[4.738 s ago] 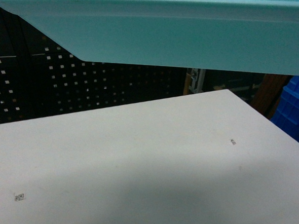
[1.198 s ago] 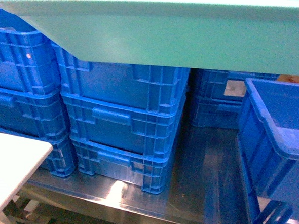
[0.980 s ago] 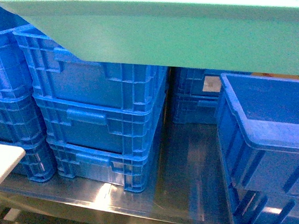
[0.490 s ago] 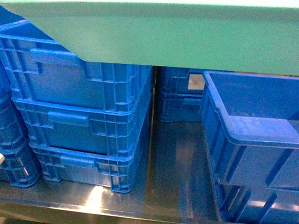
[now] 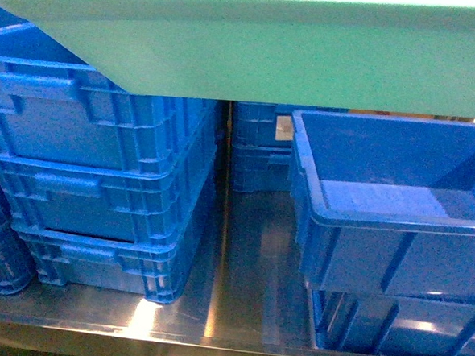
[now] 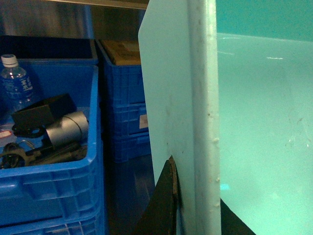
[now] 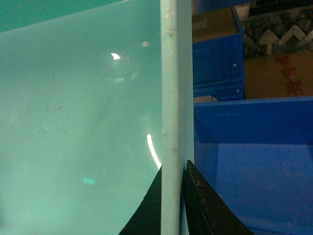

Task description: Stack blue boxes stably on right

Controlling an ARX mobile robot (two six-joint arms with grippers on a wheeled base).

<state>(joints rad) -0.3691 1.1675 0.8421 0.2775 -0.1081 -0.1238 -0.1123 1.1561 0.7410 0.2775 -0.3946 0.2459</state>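
Note:
A light turquoise tub (image 5: 309, 61) hangs across the top of the head view, held up by both arms, which do not show there. My left gripper (image 6: 199, 208) is shut on the tub's (image 6: 259, 122) left rim, one finger (image 6: 166, 196) outside the wall and one inside. My right gripper (image 7: 172, 198) is shut on the tub's (image 7: 78, 107) right rim in the same way. Below and to the right of the tub stands an open, empty royal-blue crate (image 5: 380, 223), also in the right wrist view (image 7: 254, 161), resting on another blue crate (image 5: 389, 328).
A stack of closed blue crates (image 5: 101, 162) stands at the left on a steel shelf (image 5: 249, 259), with more crates (image 5: 255, 147) at the back. A crate at the left holds a water bottle (image 6: 14, 81) and dark gear. A cardboard box (image 7: 279, 73) sits behind.
The view has swung right: the white table has left the frame, the crate stack slid left, and the open royal-blue crate came in under the tub's right side. Both grippers still hold the tub.

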